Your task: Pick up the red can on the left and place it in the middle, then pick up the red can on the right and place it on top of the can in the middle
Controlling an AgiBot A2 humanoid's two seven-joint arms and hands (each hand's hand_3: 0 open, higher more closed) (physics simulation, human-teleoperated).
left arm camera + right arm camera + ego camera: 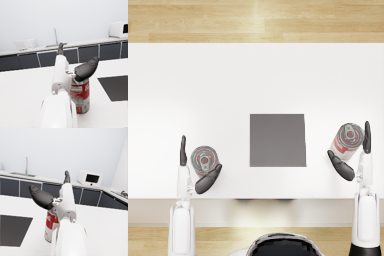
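Two cans, left [204,159] and right [347,137], each stand between an open hand's fingers (left hand [198,167], right hand [354,152]), not yet gripped, flanking the dark mat [277,140].

My table [228,80] is white w/ a plain flat top. On it, approx. in the middle, lies a dark grey square mat [277,140], flat. Left red can [204,160] stands upright near the front edge, well apart from the mat. Right red can [346,139] stands near the mat's other side.
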